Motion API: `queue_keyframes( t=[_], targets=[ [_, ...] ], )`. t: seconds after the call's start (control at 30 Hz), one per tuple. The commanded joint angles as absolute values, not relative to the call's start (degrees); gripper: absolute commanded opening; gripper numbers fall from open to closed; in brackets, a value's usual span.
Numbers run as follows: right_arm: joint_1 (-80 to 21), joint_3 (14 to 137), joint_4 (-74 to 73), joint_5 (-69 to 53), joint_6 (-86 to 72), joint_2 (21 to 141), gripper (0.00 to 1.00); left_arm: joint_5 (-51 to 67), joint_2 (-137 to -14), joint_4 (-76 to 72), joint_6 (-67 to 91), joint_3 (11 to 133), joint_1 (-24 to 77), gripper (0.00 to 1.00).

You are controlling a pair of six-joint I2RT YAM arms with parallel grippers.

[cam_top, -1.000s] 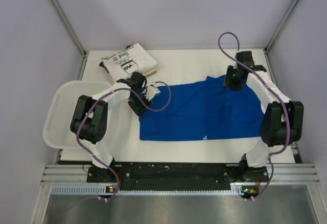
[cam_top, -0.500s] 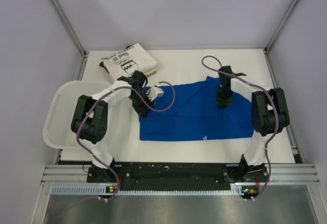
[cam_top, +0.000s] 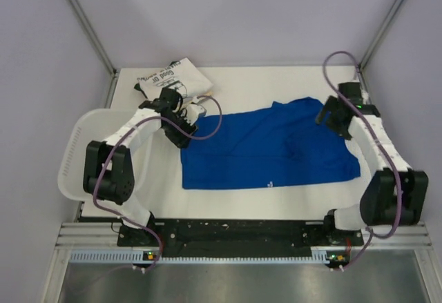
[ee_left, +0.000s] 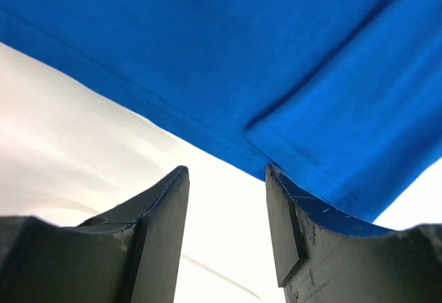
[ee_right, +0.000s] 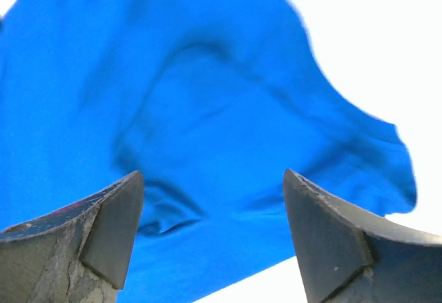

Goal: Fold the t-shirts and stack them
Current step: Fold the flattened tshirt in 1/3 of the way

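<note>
The royal blue t-shirt [cam_top: 266, 148] lies spread on the white table, folded over itself, its print hidden. The white t-shirt [cam_top: 171, 82] with black lettering lies folded at the back left. My left gripper [cam_top: 181, 132] is open at the blue shirt's upper left corner; in the left wrist view [ee_left: 226, 179] its jaws are empty, just off the shirt's hem [ee_left: 228, 75]. My right gripper [cam_top: 326, 115] is open at the shirt's upper right corner; in the right wrist view [ee_right: 214, 186] its wide jaws hover over the rumpled blue cloth [ee_right: 193, 110], holding nothing.
A white slotted plastic basket [cam_top: 74, 152] stands at the left edge of the table. Grey walls with metal posts enclose the table. The arms' bases and a black rail [cam_top: 235, 232] run along the near edge.
The right gripper has moved outward to the blue shirt's upper right corner. The right arm swung right from the shirt's middle. The shirt has shifted left and its upper right is more rumpled.
</note>
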State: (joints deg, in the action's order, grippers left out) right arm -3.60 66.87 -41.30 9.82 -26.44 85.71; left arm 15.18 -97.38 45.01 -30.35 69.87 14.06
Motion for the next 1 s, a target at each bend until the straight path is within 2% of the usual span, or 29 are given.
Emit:
queue_keyframes(
  t=[0.0, 0.1, 0.2, 0.23, 0.27, 0.5, 0.53, 0.63, 0.67, 0.73, 0.77, 0.9, 0.93, 0.97],
  targets=[
    [10.69, 58.21, -42.01, 12.75, -36.90, 71.75, 0.82, 22.57, -89.31, 48.58, -35.40, 69.44, 16.34, 0.54],
    [20.10, 50.39, -42.54, 11.08, -42.96, 64.80, 0.76, 25.22, -87.89, 54.30, -41.38, 66.90, 20.99, 0.54],
    [26.52, 43.62, -42.63, 10.29, -47.62, 60.13, 0.65, 24.27, -88.15, 56.25, -43.77, 62.94, 26.79, 0.57],
    [27.93, 41.94, -42.54, 9.67, -48.85, 59.42, 0.62, 23.13, -88.24, 55.90, -44.03, 61.28, 28.46, 0.69],
    [28.91, 40.36, -42.37, 9.76, -49.91, 59.15, 0.60, 22.25, -88.42, 54.94, -44.12, 59.95, 29.69, 0.73],
    [29.18, 37.53, -34.99, 5.97, -48.16, 67.14, 0.57, 16.35, -88.94, 46.94, -44.03, 52.74, 30.50, 0.71],
    [29.27, 37.53, -34.37, 6.76, -47.99, 68.37, 0.57, 16.52, -89.29, 46.50, -44.03, 52.21, 30.50, 0.69],
    [29.27, 37.09, -33.14, 8.61, -47.46, 70.92, 0.42, 18.97, -91.05, 47.19, -43.68, 51.33, 30.50, 0.57],
    [29.53, 37.00, -33.13, 8.61, -47.46, 71.19, 0.34, 19.51, -91.40, 47.20, -43.51, 50.72, 30.50, 0.54],
    [30.23, 36.74, -33.13, 7.83, -47.37, 71.37, 0.05, 20.21, -91.49, 47.02, -42.63, 49.84, 30.41, 0.45],
    [31.02, 36.65, -33.13, 6.78, -47.46, 70.93, 0.00, 20.56, -91.32, 47.11, -42.37, 49.66, 30.50, 0.39],
    [36.11, 35.69, -34.71, 2.12, -49.91, 66.72, 0.00, 20.57, -91.32, 48.16, -42.62, 48.78, 30.50, 0.12],
    [37.34, 35.42, -35.67, 1.59, -50.62, 65.49, 0.00, 20.22, -91.23, 48.34, -42.71, 48.43, 30.41, 0.00],
    [38.66, 35.33, -36.73, 1.06, -51.41, 64.00, 0.00, 20.04, -91.14, 48.60, -42.89, 48.25, 30.41, 0.00]
  ],
)
